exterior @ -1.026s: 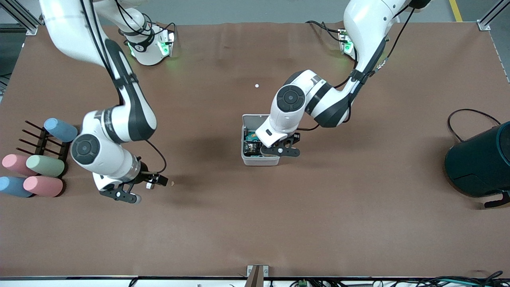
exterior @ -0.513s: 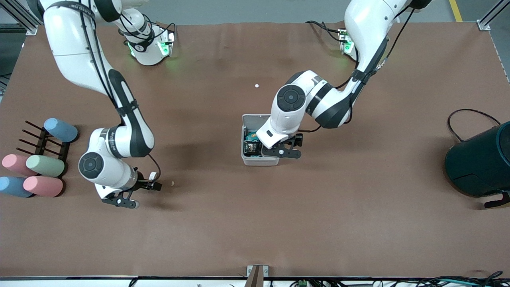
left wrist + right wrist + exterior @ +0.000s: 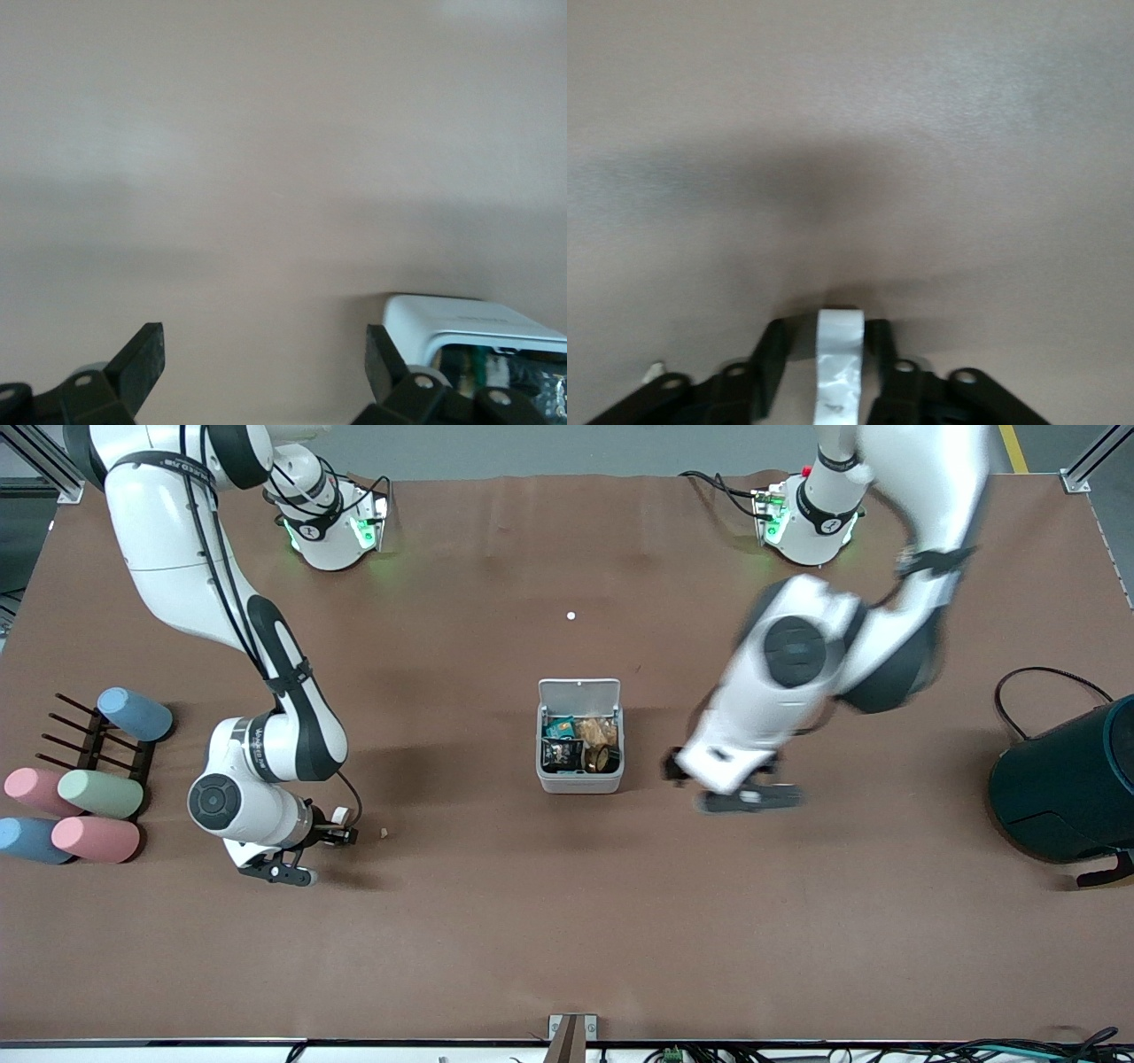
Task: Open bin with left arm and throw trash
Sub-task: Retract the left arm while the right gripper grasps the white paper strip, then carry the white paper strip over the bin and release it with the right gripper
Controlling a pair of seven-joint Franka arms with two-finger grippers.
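Note:
The white-grey bin [image 3: 579,783] stands mid-table with its lid [image 3: 579,691] up. Inside lie the crumpled black wrapper [image 3: 559,755], the black tape roll [image 3: 599,758] and other scraps. My left gripper [image 3: 742,797] is beside the bin toward the left arm's end, blurred by motion. In the left wrist view it [image 3: 263,363] is open and empty, with the bin's corner [image 3: 461,319] beside one finger. My right gripper [image 3: 341,836] is low over the table near the right arm's end. It [image 3: 826,359] is closing on the small white oblong piece [image 3: 837,367].
A tiny tan crumb [image 3: 384,833] lies by the right gripper. A tiny white dot [image 3: 570,615] lies farther from the camera than the bin. A black rack [image 3: 97,740] with pastel cylinders sits at the right arm's end. A large dark teal container [image 3: 1067,784] sits at the left arm's end.
My left arm swung off the bin toward its own end of the table, and the lid stays up. My right gripper came down to the white piece.

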